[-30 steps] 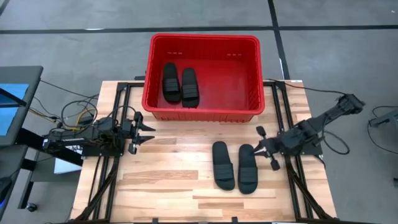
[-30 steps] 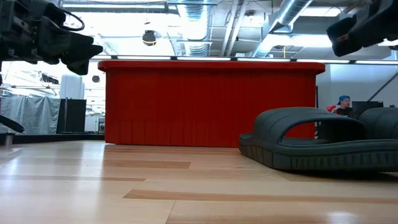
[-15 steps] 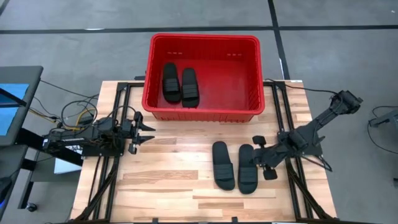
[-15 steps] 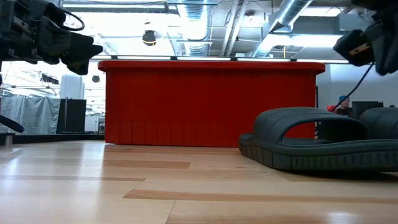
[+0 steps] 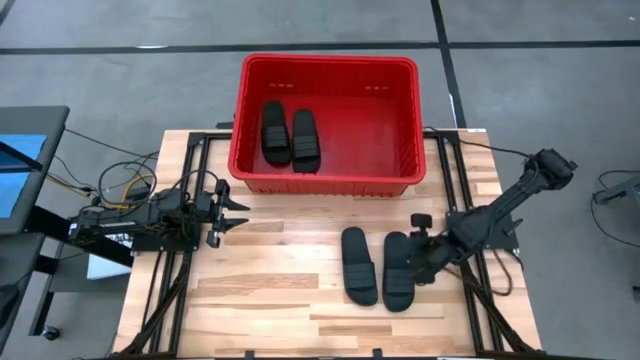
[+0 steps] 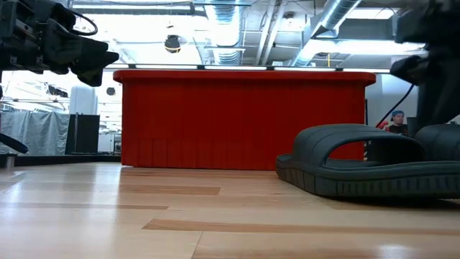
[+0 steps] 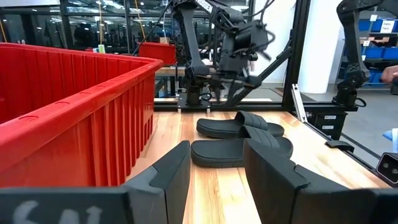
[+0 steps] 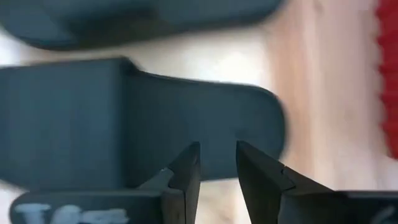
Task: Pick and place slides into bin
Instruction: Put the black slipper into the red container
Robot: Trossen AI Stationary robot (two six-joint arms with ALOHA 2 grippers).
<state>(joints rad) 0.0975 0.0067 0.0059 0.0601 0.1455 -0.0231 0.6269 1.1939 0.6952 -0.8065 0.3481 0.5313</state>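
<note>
**Right arm comes down over the table pair**

The right gripper point(image 5: 418, 250) has come down and now hangs right at the right-hand slide of the pair on the table point(image 5: 398, 270), its fingers point(image 8: 186, 171) parted with a narrow gap and nothing between them. From its wrist, that slide's point(image 8: 124, 118) strap and sole fill the view just beyond the fingertips.

Biggest thing out here: the wooden table point(image 5: 280, 300), and at its far edge the red bin point(image 5: 238, 130). Two slides point(image 5: 290, 135) already lie side by side on its floor, towards its left wall.

On the table in front of the bin, the other two sit parallel, nearly touching: the left-hand slide point(image 5: 358, 264) and its neighbour under the right gripper.

Over on the left, the left gripper point(image 5: 232, 209) waits above the table near the bin's front left corner, fingers point(image 7: 174, 177) apart, holding nothing.
</note>
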